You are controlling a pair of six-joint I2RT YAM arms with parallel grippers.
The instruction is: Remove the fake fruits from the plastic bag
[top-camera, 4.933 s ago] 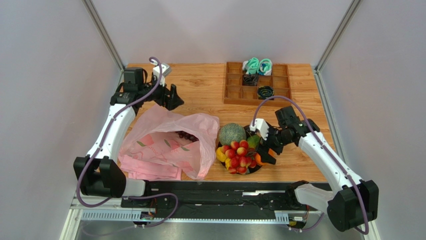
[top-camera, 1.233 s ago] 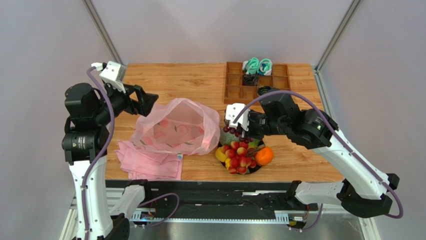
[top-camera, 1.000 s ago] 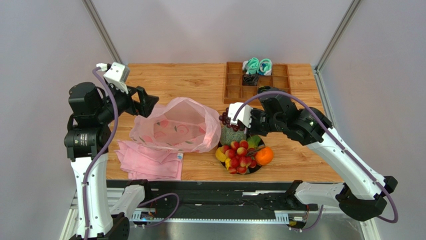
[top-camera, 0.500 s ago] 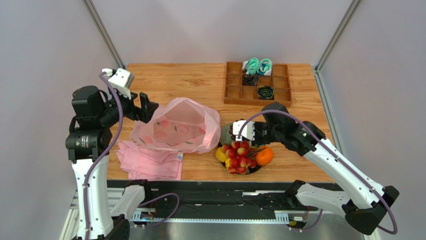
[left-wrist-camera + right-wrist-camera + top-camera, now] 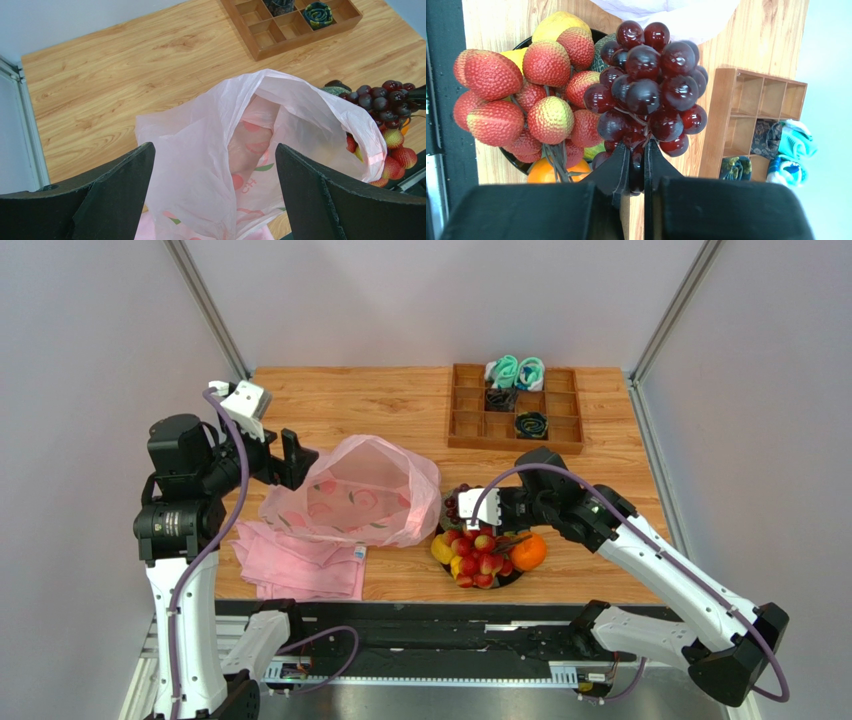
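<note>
Grapes (image 5: 646, 90) pinched by the stem in right claw (image 5: 636, 152), over the plate (image 5: 507, 156) of fruit, just right of bag (image 5: 365, 495). Bag sits mid-left on tabletop (image 5: 380, 405), mouth open. Left claw (image 5: 214, 150) spread wide at bag's far-left edge.

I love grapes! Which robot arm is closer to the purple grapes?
Right. The right end effector is shut on the stem of the grapes; the left end effector hangs open over the plastic bag, apart from them.
</note>
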